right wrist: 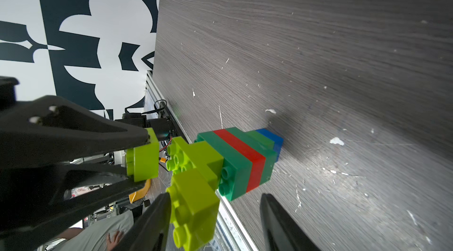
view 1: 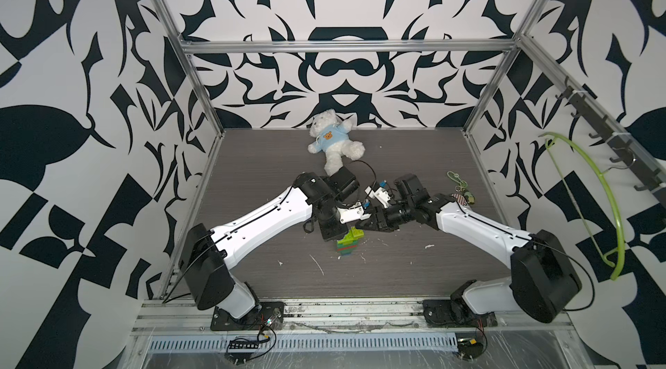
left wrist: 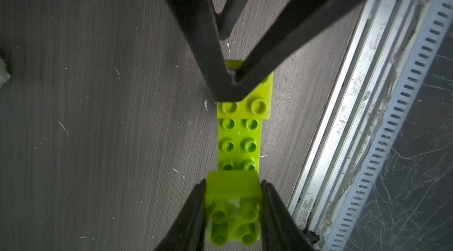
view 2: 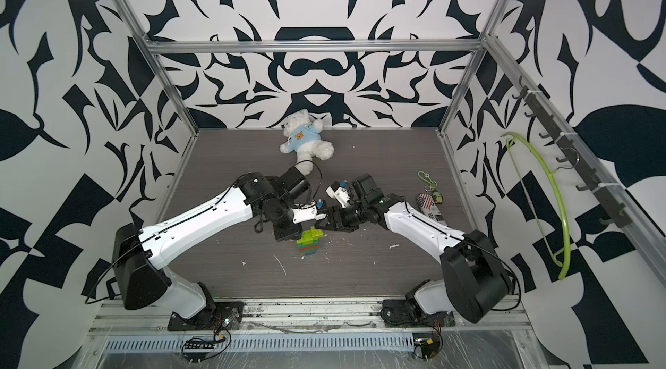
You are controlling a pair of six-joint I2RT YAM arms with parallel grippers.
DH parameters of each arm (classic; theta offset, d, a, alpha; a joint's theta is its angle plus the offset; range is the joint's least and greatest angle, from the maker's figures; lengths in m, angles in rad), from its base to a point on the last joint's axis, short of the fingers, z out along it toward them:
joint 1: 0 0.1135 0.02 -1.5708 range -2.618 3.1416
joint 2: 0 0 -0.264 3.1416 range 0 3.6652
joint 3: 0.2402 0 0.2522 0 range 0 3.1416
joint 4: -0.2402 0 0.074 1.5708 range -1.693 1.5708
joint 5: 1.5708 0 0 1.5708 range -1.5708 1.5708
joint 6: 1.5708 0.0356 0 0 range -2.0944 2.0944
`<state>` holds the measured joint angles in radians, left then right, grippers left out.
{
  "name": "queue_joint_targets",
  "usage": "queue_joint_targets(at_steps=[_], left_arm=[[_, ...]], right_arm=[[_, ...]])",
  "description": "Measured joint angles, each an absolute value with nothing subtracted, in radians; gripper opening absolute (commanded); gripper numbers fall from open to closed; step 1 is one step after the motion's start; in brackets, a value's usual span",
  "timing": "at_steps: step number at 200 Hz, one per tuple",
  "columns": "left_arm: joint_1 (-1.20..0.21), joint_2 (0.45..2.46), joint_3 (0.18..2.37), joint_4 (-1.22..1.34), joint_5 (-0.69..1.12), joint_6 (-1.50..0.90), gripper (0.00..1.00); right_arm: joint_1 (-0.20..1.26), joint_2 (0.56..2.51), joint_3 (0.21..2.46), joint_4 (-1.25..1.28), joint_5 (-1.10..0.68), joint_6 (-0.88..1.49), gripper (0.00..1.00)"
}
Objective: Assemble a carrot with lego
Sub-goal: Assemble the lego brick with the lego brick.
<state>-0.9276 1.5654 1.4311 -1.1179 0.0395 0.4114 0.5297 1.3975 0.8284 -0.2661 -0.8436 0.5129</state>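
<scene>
While the left gripper point(left wrist: 232, 184) pinched a last lime brick point(right wrist: 144, 161), the carrot point(right wrist: 255, 164) just beyond its tips seemed otherwise built, the right gripper point(right wrist: 215, 195) spread alongside.

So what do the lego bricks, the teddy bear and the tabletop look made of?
The lego bricks look like hard moulded plastic: crisp studs, soft sheen. The teddy bear is fluffy white plush in a light-blue fabric top. The tabletop is probably matt grey wood-grain laminate.
</scene>
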Motion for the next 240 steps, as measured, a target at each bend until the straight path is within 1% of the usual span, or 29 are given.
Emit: queue_joint_targets(at_steps=[45, 80, 240], left_arm=[[-0.932, 1.611, 1.490, -1.185, 0.011, 0.407, 0.15], [-0.936, 1.623, 1.492, -1.224, 0.022, 0.400, 0.16], [-0.958, 1.646, 1.492, -1.213, -0.001, 0.374, 0.15]], right_arm=[[0.530, 1.404, 0.827, -0.247, -0.857, 0.523, 0.60], [0.530, 1.404, 0.822, -0.233, -0.867, 0.530, 0.58], [0.530, 1.409, 0.798, -0.189, -0.892, 0.548, 0.54]])
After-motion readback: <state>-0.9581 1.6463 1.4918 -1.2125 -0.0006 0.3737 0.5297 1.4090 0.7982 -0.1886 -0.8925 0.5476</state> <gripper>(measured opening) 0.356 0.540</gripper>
